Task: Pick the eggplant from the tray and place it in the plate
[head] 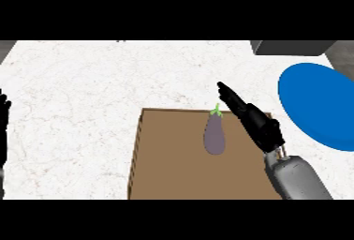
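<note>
Eggplant [215, 134] lies in brown tray [166, 178], stem up-view. Right hand [250, 121] just beside it, fingers straight, holding nothing. Blue plate [319, 105] on desk [83, 93], bare. Left hand [4, 117] at left edge, open.

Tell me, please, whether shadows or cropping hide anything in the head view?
Head view: lighting is flat, with no strong shadow under the eggplant on the brown tray; the blue plate is cut off at the right edge, the left hand at the left edge; the right hand shows whole, fingers straight.
</note>
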Robot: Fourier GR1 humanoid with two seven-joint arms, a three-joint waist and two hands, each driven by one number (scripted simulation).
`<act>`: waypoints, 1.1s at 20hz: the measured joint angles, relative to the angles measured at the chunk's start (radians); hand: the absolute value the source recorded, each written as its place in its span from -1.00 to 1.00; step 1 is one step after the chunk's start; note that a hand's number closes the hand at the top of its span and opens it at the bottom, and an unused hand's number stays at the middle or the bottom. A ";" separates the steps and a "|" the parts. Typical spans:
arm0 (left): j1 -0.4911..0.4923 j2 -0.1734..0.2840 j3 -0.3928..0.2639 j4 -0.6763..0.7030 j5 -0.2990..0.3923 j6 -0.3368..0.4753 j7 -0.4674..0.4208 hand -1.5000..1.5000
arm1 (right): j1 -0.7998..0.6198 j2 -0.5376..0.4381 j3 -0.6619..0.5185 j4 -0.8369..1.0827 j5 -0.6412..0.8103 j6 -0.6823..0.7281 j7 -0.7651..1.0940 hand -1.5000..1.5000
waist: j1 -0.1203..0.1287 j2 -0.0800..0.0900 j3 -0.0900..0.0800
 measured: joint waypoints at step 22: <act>-0.007 -0.160 -0.197 0.041 0.028 -0.240 -0.065 0.00 | -0.449 0.175 0.102 0.434 0.582 -0.596 0.943 -1.00 | 0.029 0.005 0.043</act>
